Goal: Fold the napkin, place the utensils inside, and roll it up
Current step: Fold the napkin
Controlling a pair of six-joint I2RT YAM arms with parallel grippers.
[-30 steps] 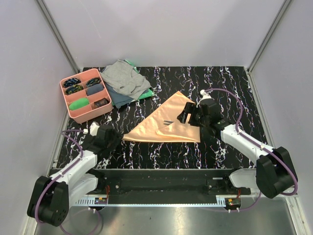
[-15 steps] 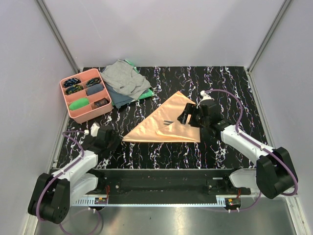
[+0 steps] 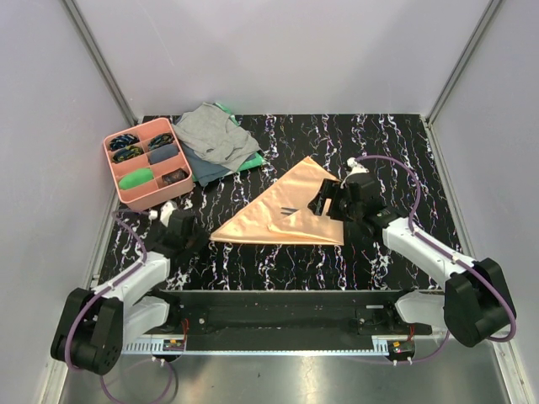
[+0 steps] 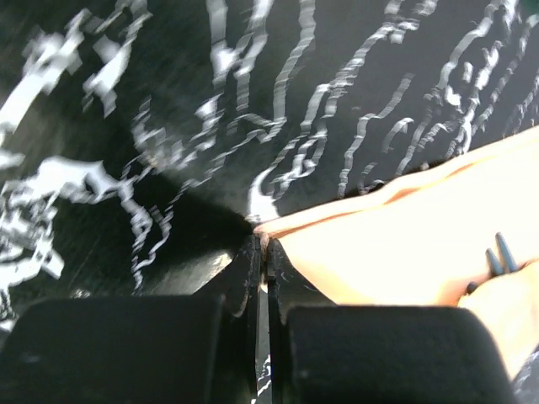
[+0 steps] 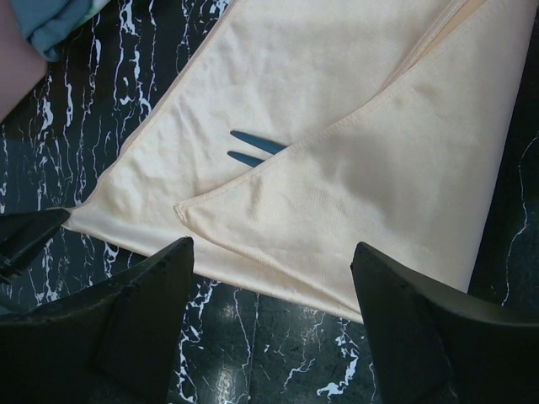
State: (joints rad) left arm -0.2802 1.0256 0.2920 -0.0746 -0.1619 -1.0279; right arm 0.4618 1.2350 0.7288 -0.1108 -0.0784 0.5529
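Observation:
The peach napkin (image 3: 274, 212) lies folded into a triangle mid-table, with a smaller flap (image 5: 387, 168) folded over its right part. Two dark blue tips of the utensils (image 3: 289, 209) poke out from under that flap (image 5: 257, 148); the rest is hidden. My left gripper (image 3: 200, 239) sits at the napkin's left corner, jaws shut with the corner (image 4: 263, 229) pinched between the tips. My right gripper (image 3: 325, 202) hovers over the napkin's near right edge, open (image 5: 271, 252), with nothing between its fingers.
A pink compartment tray (image 3: 126, 196) with small items stands at the back left. Next to it lies a pile of grey cloth (image 3: 215, 135) over green cloth (image 3: 251, 162). A teal cloth edge (image 5: 59, 21) shows in the right wrist view. Grey walls enclose the table.
My left gripper has shut on the napkin's left corner and shifted slightly away from its base. The right gripper has barely moved and stays open.

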